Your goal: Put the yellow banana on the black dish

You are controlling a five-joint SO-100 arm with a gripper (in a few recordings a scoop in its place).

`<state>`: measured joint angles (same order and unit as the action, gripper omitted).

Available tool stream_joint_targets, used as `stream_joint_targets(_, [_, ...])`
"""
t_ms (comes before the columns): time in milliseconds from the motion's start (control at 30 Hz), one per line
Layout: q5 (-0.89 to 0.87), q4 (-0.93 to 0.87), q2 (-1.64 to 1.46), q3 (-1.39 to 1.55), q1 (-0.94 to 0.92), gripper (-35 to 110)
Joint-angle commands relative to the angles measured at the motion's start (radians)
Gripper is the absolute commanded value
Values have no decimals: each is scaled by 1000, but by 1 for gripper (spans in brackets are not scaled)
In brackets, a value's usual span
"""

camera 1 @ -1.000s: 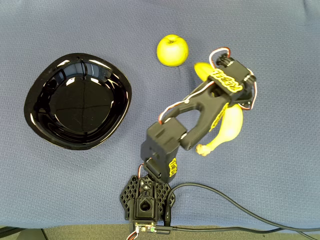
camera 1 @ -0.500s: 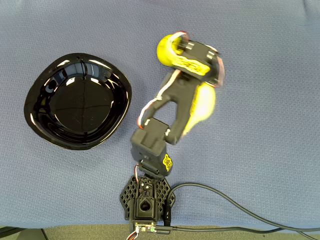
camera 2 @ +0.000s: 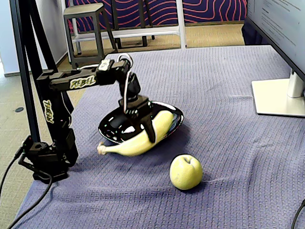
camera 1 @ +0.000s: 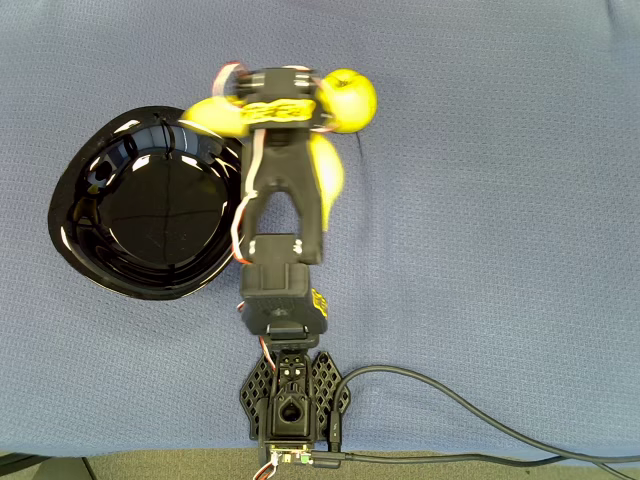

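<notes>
Since 1 second ago we have swung leftward, our claw (camera 2: 143,125) clenched around the yellow banana (camera 2: 138,136), which hangs crosswise beneath it, the black dish (camera 1: 90,215) just beyond the claw's left.

My matt black plastic fingers (camera 2: 151,130) grip the smooth, waxy-skinned yellow banana (camera 2: 143,137) near the glossy black dish (camera 2: 174,113) with white glints on its rim, over a matt, finely woven blue cloth (camera 1: 500,200) bearing a smooth-skinned apple (camera 2: 186,172).
</notes>
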<state>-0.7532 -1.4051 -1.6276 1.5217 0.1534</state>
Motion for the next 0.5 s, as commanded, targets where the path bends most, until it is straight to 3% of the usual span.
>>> stream_joint_targets(0, [43,-38,-15,-87,103,0])
stream_joint_targets(200, [166,-133,-3,-193,233,0])
stream_joint_targets(467, [463,-190,0,-288,318,0])
